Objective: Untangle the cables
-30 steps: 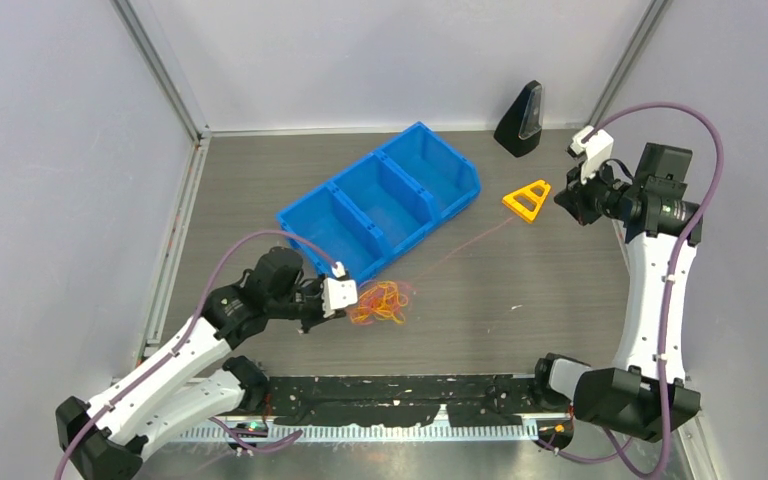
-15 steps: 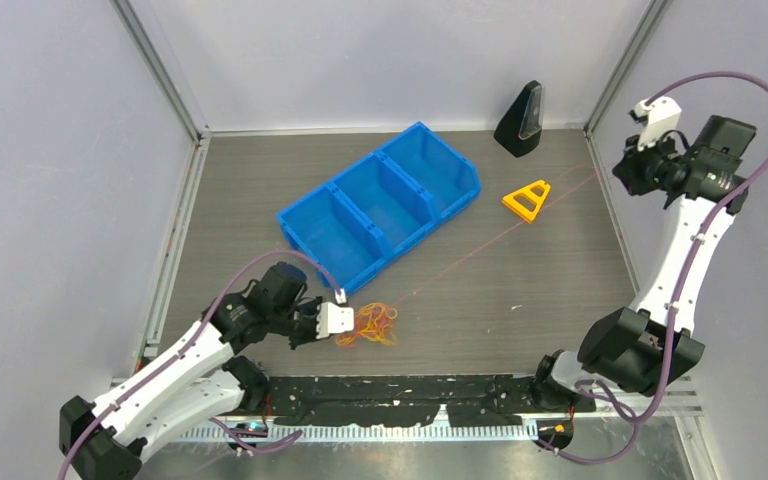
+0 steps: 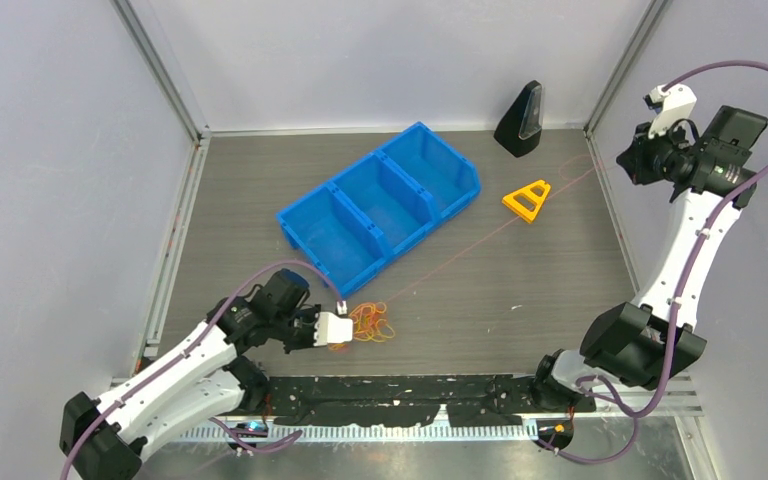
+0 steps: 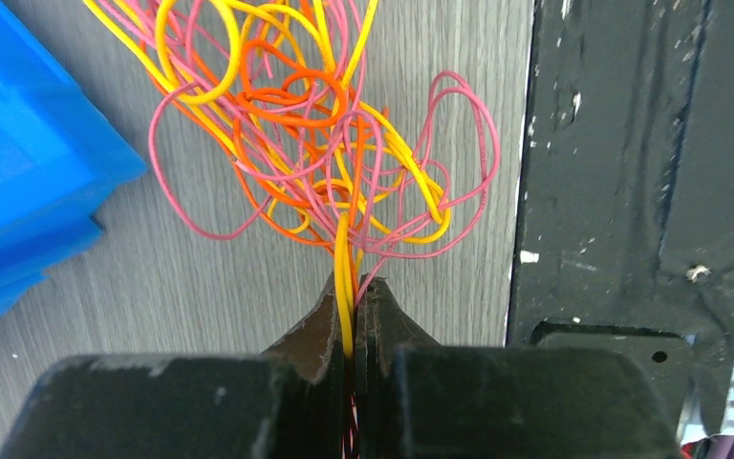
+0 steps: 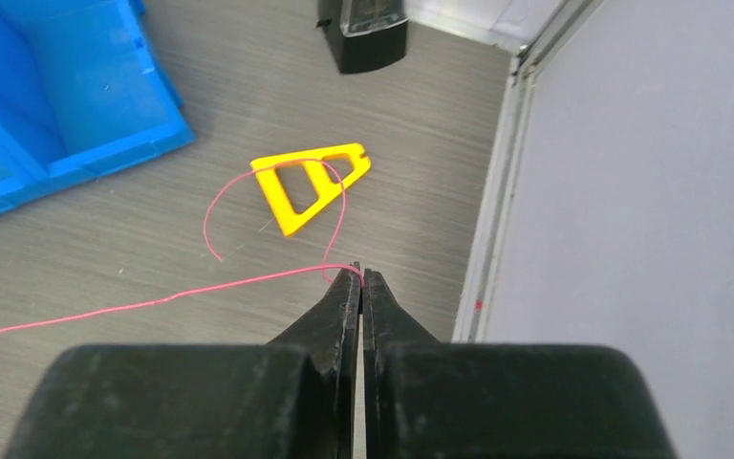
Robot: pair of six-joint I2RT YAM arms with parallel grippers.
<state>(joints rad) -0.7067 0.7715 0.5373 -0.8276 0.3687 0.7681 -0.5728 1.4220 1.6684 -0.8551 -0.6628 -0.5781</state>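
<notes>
A tangled bundle of thin orange, yellow and pink cables point(image 3: 372, 322) lies near the front of the table; it fills the left wrist view point(image 4: 325, 143). My left gripper point(image 3: 345, 327) point(image 4: 352, 287) is shut on several strands of the bundle at its near edge. One red cable point(image 3: 480, 238) runs taut from the bundle across the table to my right gripper point(image 3: 632, 160), which is raised at the far right. In the right wrist view the right gripper point(image 5: 360, 273) is shut on this red cable point(image 5: 153, 303), whose loose end loops over the yellow triangle point(image 5: 308, 182).
A blue three-compartment bin point(image 3: 380, 205) stands diagonally mid-table, close to the bundle. A yellow triangular frame point(image 3: 527, 198) lies right of it. A black wedge-shaped object point(image 3: 521, 120) stands at the back. A black strip point(image 3: 410, 395) runs along the front edge.
My right gripper has risen and moved far right with the red cable, stretching it out. My left gripper has pulled the bundle slightly toward the front edge.
</notes>
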